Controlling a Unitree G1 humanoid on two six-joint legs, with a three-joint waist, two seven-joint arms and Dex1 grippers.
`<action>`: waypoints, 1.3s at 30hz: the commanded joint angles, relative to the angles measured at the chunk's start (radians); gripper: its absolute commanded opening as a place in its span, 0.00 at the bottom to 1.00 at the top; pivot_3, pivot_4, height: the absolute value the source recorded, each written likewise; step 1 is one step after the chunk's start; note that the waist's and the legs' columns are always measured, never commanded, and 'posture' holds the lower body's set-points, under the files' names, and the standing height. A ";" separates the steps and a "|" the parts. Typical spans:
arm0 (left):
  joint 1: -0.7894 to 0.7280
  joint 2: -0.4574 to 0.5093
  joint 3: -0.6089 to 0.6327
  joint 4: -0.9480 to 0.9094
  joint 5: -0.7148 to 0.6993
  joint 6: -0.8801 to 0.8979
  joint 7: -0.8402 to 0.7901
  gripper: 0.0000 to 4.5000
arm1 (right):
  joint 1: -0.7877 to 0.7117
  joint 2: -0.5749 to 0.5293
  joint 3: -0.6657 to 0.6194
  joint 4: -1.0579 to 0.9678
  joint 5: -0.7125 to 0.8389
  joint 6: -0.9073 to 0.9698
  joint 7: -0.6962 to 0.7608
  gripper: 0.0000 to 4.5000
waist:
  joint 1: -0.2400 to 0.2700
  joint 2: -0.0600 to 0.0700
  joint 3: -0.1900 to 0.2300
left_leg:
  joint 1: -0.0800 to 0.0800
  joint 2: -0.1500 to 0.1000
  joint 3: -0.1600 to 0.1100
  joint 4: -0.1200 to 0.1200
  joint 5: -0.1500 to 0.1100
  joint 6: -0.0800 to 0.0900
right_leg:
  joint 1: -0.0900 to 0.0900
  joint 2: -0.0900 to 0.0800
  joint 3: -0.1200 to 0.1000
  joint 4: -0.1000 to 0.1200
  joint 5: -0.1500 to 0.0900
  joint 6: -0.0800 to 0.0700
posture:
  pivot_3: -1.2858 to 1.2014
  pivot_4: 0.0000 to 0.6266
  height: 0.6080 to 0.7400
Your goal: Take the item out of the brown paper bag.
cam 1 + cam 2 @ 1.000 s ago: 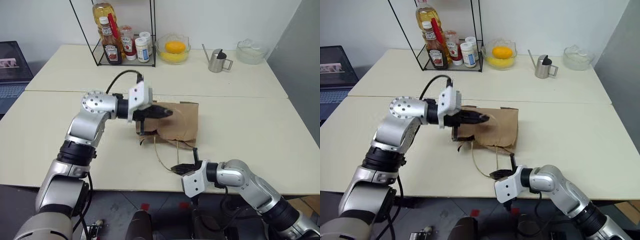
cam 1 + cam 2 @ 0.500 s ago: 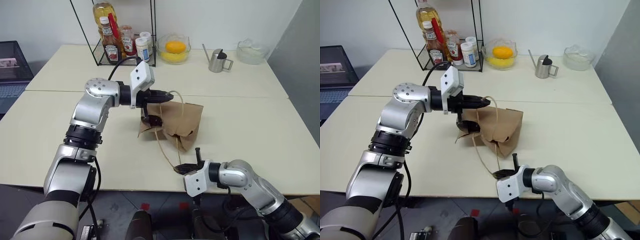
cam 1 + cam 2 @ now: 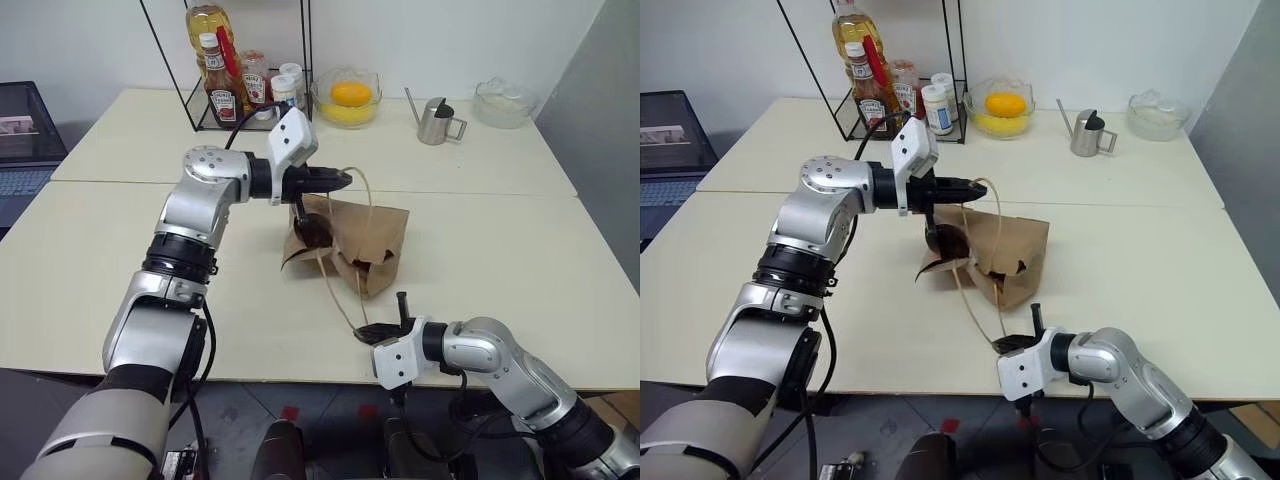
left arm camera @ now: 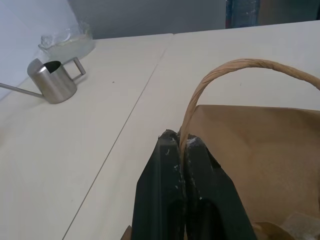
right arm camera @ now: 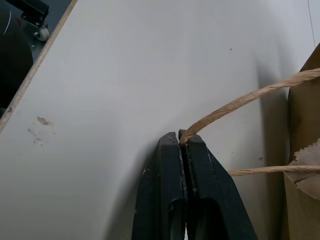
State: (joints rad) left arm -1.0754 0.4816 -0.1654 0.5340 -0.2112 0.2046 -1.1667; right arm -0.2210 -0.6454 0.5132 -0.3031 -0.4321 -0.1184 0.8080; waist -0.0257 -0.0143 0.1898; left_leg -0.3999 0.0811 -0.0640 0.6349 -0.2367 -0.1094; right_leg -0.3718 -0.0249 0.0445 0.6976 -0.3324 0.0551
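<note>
Both grippers were clamped on cord! The left gripper [image 3: 343,179] pinched one handle [image 4: 227,70] of the bag [image 3: 362,238], up above the table [image 3: 520,250], and the right gripper [image 3: 368,333] pinched the other handle [image 5: 235,102] low by the table's near edge. The bag hung between them, tilted, its mouth gaping toward the robot's left, one corner resting on the table.

Risks, as I judged them. Those cords were thin, and each sat right at the tips of shut fingers; a sharp tug could have slid one free, and the bag would have dropped flat with the job undone. Pulling the two handles apart too hard might have torn a cord from the paper. And the rack [image 3: 250,115] of bottles stood not far behind the left arm; a wide swing could have clipped it.

Then the bigger worry: both grippers were busy. Neither was free to reach in, so the item had to tip or slide out. If the bag had been upended too briskly, a round bottle would likely have rolled, and the near edge was close.

The item itself? Inside the bag, by my reading. At the mouth a dark rounded shape [image 3: 312,234] showed, but I couldn't tell whether it was the bottle or just shadow and crumpled paper. No orange liquid, blue cap or label showed clearly. The bag was creased and slumped, brown paper, far bigger than any small bottle.
</note>
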 commanded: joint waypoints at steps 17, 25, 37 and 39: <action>-0.122 0.005 0.113 -0.049 -0.049 0.001 0.014 0.00 | 0.063 -0.034 0.054 -0.004 -0.013 0.029 0.120 0.01 | -0.002 -0.002 -0.005 | 0.003 0.000 0.000 -0.002 0.000 0.000 | 0.004 0.000 0.001 -0.002 0.000 0.000 | 0.52 0.24 1.00; -0.077 0.034 0.131 -0.151 -0.117 0.135 -0.031 0.00 | 0.076 -0.066 -0.039 -0.119 0.052 0.082 0.137 0.09 | -0.001 -0.002 -0.005 | 0.002 0.000 0.000 -0.002 0.000 0.000 | 0.003 0.000 0.001 -0.003 0.000 0.000 | 0.52 0.24 1.00; -0.033 0.040 0.151 -0.249 -0.180 0.269 -0.015 0.00 | 0.165 -0.151 -0.294 -0.331 0.352 -0.007 0.140 0.43 | -0.003 -0.003 -0.004 | 0.002 0.000 0.000 -0.002 0.000 0.000 | 0.003 0.000 0.001 -0.002 0.000 0.000 | 0.52 0.24 1.00; -0.032 0.036 0.150 -0.248 -0.180 0.272 -0.014 0.00 | 0.195 -0.163 -0.349 -0.352 0.408 -0.052 0.140 0.43 | -0.002 -0.003 -0.004 | 0.001 0.000 0.000 -0.002 0.000 0.000 | 0.003 0.000 0.001 -0.002 0.000 0.000 | 0.52 0.24 1.00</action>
State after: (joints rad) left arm -1.0957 0.5150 -0.0445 0.3235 -0.3701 0.4780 -1.1874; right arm -0.0410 -0.7940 0.2151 -0.6064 -0.0861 -0.1247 0.9488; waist -0.0280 -0.0176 0.1861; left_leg -0.3987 0.0809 -0.0643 0.6331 -0.2367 -0.1096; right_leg -0.3689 -0.0248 0.0452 0.6957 -0.3325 0.0553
